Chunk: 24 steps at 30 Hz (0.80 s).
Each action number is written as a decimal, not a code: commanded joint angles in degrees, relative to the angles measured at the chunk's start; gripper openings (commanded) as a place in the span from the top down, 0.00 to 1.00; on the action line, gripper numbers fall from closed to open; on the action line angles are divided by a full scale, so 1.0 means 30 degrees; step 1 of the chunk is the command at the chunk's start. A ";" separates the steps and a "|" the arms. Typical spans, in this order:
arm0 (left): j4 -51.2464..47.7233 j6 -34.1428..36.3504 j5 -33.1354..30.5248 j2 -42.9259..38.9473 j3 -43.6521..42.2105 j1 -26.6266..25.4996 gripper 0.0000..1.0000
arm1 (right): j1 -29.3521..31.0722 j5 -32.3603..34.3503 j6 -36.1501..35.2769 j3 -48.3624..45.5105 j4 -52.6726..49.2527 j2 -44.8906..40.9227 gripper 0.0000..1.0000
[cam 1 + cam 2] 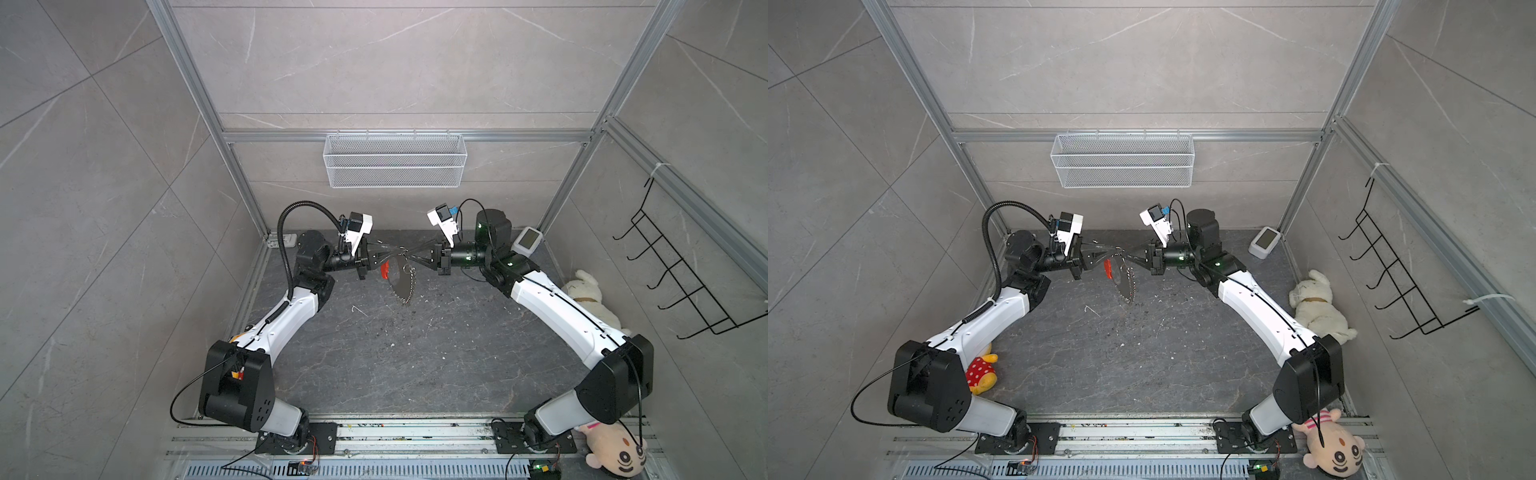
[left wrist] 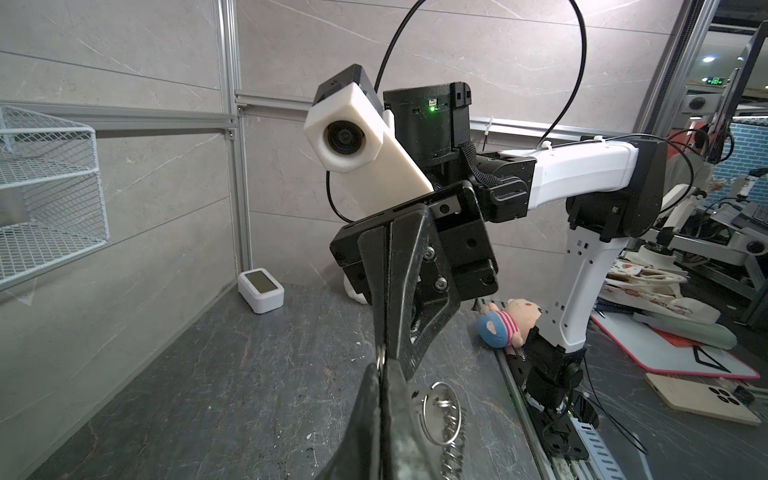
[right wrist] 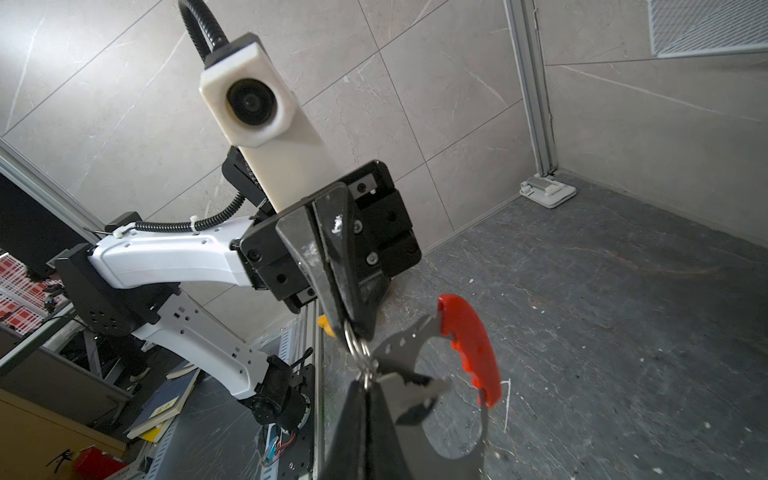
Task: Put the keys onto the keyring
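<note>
In both top views my two grippers meet tip to tip above the back of the dark floor, and the keyring hangs between them. My left gripper (image 1: 399,249) (image 2: 381,368) is shut on a small silver ring (image 3: 355,340) of it. My right gripper (image 1: 409,252) (image 3: 367,384) is shut on another small ring just beside that one. Below the tips hang the curved red bar (image 1: 385,269) (image 3: 469,345), flat silver pieces (image 3: 399,345), a chain (image 1: 412,286) and a wider loose ring (image 2: 442,409). The keys are hidden: no black-and-white tag shows.
A white mesh basket (image 1: 395,160) hangs on the back wall and a black hook rack (image 1: 681,270) on the right wall. A white timer (image 1: 528,240), plush toys (image 1: 590,299) (image 1: 982,370) and a small white bent wire (image 1: 357,308) lie on the floor.
</note>
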 commanded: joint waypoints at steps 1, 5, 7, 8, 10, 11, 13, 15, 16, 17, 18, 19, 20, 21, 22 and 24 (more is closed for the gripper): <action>0.2105 -0.0690 0.0415 -0.0019 0.0825 -0.0249 1.00 | 0.0102 -0.0004 0.0080 0.0168 0.0459 0.0303 0.97; 0.3113 -0.1393 0.0436 0.0156 0.0843 -0.0249 1.00 | 0.0102 -0.0170 0.0230 0.0170 0.0595 0.0528 0.98; 0.3652 -0.1743 0.0400 0.0241 0.0854 -0.0249 1.00 | 0.0099 -0.0329 0.0464 0.0107 0.0893 0.0639 0.98; 0.3807 -0.1867 0.0379 0.0274 0.0854 -0.0250 1.00 | 0.0128 -0.0402 0.0635 0.0040 0.1089 0.0704 0.98; 0.4112 -0.2076 0.0298 0.0293 0.0883 -0.0258 1.00 | 0.0197 -0.0578 0.0935 -0.0037 0.1457 0.0862 0.98; 0.4331 -0.2220 0.0262 0.0361 0.0856 -0.0249 1.00 | 0.0270 -0.0618 0.1035 -0.0066 0.1589 0.0925 0.98; 0.4669 -0.2419 0.0209 0.0449 0.0854 -0.0250 1.00 | 0.0466 -0.0626 0.1074 -0.0111 0.1661 0.1077 0.98; 0.4977 -0.2674 0.0187 0.0515 0.0854 -0.0277 1.00 | 0.0617 -0.0624 0.1074 -0.0067 0.1674 0.1185 0.98; 0.5154 -0.2824 0.0150 0.0568 0.0811 -0.0286 1.00 | 0.0629 -0.0663 0.1117 -0.0098 0.1743 0.1243 0.98; 0.5353 -0.2899 0.0102 0.0556 0.0768 -0.0276 1.00 | 0.0658 -0.0694 0.1190 -0.0139 0.1826 0.1288 0.98; 0.5510 -0.2974 0.0070 0.0599 0.0694 -0.0293 1.00 | 0.0688 -0.0734 0.1312 -0.0179 0.1988 0.1342 0.97; 0.5576 -0.2982 0.0019 0.0600 0.0651 -0.0256 1.00 | 0.0706 -0.0764 0.1430 -0.0289 0.2190 0.1362 0.96; 0.5591 -0.2984 0.0003 0.0592 0.0623 -0.0267 1.00 | 0.0720 -0.0798 0.1533 -0.0383 0.2286 0.1363 0.94; 0.5642 -0.2978 -0.0003 0.0594 0.0592 -0.0281 1.00 | 0.0732 -0.0785 0.1640 -0.0485 0.2465 0.1363 0.93; 0.5650 -0.2995 -0.0034 0.0576 0.0605 -0.0269 1.00 | 0.0719 -0.0783 0.1731 -0.0604 0.2601 0.1381 0.92; 0.5650 -0.2984 -0.0003 0.0611 0.0620 -0.0274 1.00 | 0.0722 -0.0751 0.1706 -0.0724 0.2613 0.1279 0.88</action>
